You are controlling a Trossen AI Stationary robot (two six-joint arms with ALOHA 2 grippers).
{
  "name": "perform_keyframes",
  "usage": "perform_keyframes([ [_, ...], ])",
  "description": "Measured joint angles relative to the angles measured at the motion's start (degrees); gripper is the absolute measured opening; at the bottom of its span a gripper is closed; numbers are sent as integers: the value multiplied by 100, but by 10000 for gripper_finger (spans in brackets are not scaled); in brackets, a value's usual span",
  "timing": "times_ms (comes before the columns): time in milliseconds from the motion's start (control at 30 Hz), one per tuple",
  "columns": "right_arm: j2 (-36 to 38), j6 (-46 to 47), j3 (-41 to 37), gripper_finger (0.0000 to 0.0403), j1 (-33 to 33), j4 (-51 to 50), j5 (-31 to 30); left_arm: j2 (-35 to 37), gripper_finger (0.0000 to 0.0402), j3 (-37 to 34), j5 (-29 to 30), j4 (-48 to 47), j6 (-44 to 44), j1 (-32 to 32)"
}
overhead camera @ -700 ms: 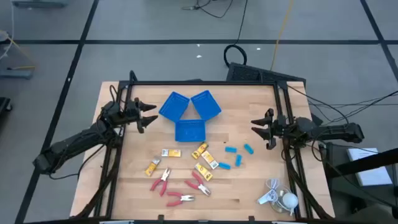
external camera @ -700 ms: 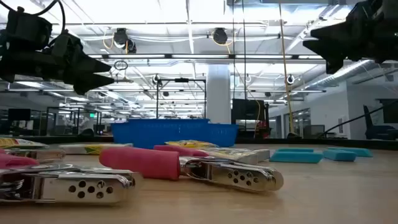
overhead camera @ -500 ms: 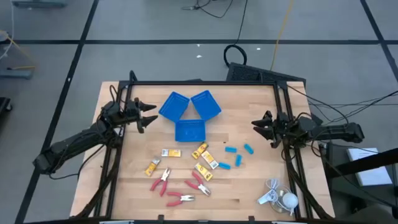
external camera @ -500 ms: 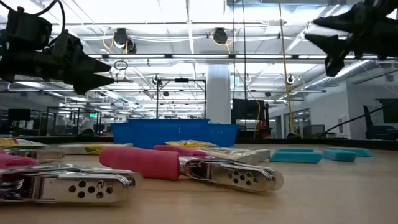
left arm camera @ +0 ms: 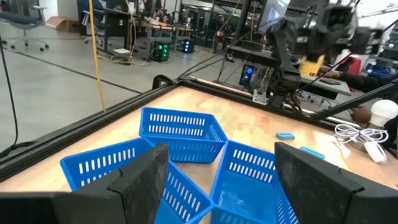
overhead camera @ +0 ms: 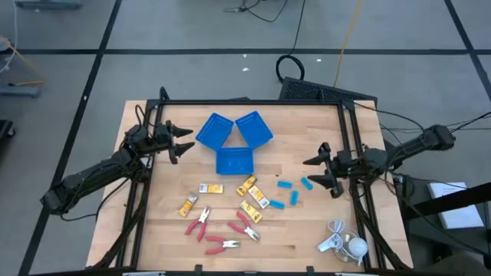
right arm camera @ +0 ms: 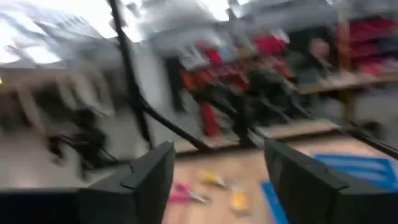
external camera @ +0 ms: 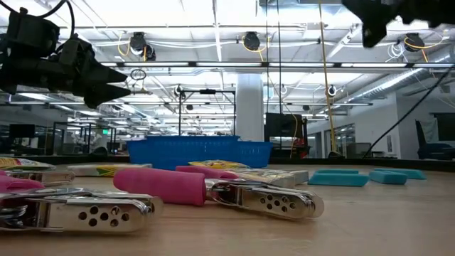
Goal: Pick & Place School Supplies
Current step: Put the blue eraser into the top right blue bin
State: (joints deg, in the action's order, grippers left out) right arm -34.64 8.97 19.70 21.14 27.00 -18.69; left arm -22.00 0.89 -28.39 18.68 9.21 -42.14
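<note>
**Supplies loose on the table, both grippers raised and empty**

Scattered across the near half of the wooden table (overhead camera: 307,222): three red-handled pliers (overhead camera: 222,245), nearest the front edge; yellow-orange packets (overhead camera: 211,188) in a loose group just behind them; four light-blue oblong pieces (overhead camera: 285,185) off toward the right side. In the low view, pliers (external camera: 234,195) lying flat in the foreground, metal heads toward the right, packets (external camera: 106,170) behind, light-blue pieces (external camera: 338,178) flat on the wood at the right. Nothing in any tray.

Behind the supplies, three blue trays (overhead camera: 234,162) clustered in the middle of the table, touching or almost touching, also seen close in the left wrist view (left arm camera: 180,127). At the front right corner, a white corded gadget (overhead camera: 345,244).

Right gripper (overhead camera: 321,172) above the table's right side, just beside the light-blue pieces, jaws spread apart and holding nothing; only partly visible at the upper edge of the low view (external camera: 377,18). Left gripper (overhead camera: 180,142) at the table's left edge, level with the trays, jaws likewise wide apart and empty, fingers pointing toward the trays; raised well clear of the table in the low view (external camera: 99,75).
</note>
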Motion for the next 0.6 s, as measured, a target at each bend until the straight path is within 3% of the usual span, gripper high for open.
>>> perform_keyframes([
  [133, -989, 698, 1443, 274, 333, -3052, -1469, 0, 294, 0, 8, 2, 2, 1],
  [233, -1677, 1911, 2293, 280, 407, -4852, -1975, 0, 294, 0, 10, 2, 2, 0],
  [367, -2550, 3442, 2632, 281, 410, -6260, -1949, -1, 294, 0, 7, 2, 0, 1],
  [600, -3793, 5076, 2564, 280, 337, -7001, -831, -1, 294, 0, 7, 1, 1, 1],
])
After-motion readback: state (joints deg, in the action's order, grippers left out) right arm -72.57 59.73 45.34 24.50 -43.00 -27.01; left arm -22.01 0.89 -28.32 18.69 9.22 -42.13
